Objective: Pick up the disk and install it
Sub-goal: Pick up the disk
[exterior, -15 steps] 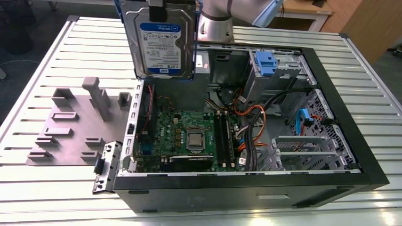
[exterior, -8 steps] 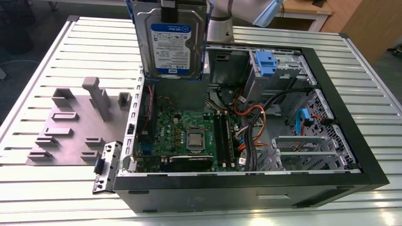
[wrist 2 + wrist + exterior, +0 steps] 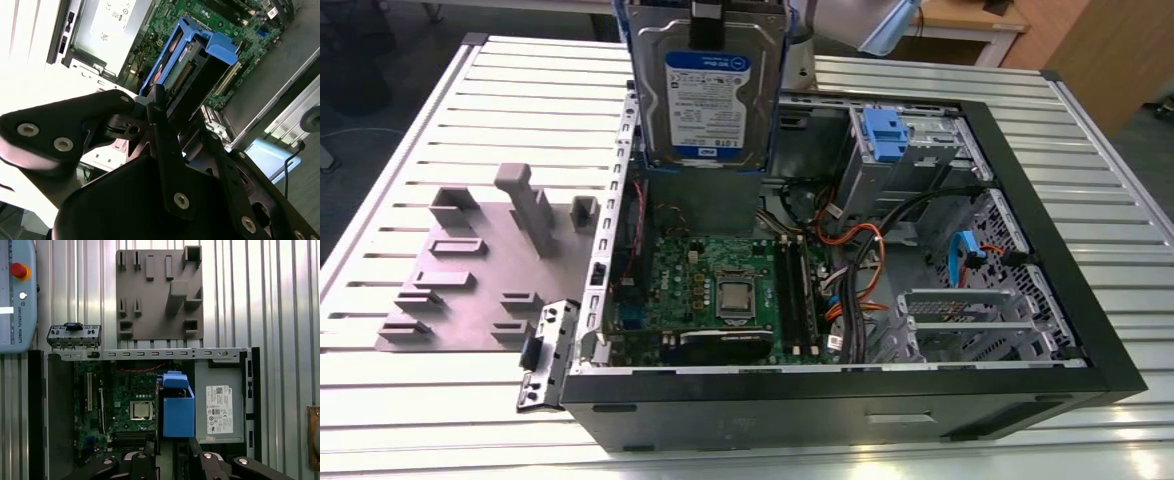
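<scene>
The claw (image 3: 152,107) pinches the disk (image 3: 707,95) by its upper edge, upright over the open computer case (image 3: 1067,300); in my judgement, keeping it square to the drive bay (image 3: 907,150) matters most.
</scene>
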Robot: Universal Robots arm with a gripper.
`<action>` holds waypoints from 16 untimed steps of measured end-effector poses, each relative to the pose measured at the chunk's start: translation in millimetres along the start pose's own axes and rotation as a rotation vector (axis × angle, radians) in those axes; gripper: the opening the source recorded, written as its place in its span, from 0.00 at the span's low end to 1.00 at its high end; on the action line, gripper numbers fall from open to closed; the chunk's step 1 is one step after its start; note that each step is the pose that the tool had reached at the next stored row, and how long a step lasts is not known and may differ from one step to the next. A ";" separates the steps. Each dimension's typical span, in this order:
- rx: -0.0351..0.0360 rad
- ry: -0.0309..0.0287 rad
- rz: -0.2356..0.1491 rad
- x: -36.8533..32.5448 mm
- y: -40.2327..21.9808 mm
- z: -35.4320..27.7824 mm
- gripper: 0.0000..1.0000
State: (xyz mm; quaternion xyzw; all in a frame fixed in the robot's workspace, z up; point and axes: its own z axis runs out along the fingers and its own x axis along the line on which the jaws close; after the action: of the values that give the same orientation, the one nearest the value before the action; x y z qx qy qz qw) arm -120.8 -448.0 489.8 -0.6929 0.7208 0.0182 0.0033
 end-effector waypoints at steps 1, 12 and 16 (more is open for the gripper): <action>0.0000 0.0000 0.000 -0.1 -1.8 0.0 0.35; 0.0000 0.0000 0.000 -0.7 -11.3 0.0 0.35; 0.0000 0.0000 0.000 -1.1 -13.8 0.0 0.35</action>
State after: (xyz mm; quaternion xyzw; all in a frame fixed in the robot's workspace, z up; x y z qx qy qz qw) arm -107.0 -447.4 489.5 -0.6929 0.7208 0.0182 0.0033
